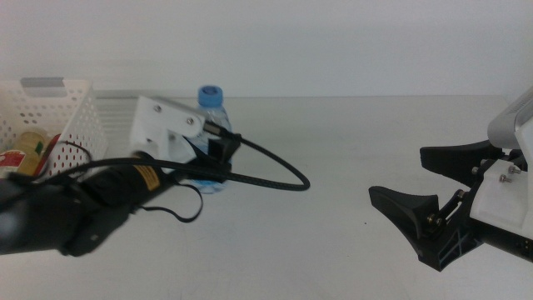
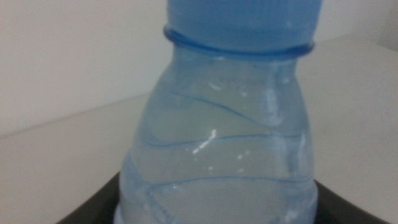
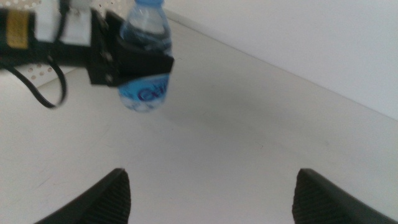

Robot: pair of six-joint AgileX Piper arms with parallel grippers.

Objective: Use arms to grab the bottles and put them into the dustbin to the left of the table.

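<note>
Bottle blue-capped, label unreadable, gripped by left gripper

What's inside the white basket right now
In the dustbin: a yellow tea bottle and a red soda can. Its wall and the left arm cover everything lower.

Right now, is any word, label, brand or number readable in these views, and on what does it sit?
None is readable.
Water bottle label: white lettering on blue, too blurred to read.
Yellow sticker on the left gripper: dark print, too small to read.
Red can in the dustbin: markings too small to read.
</note>
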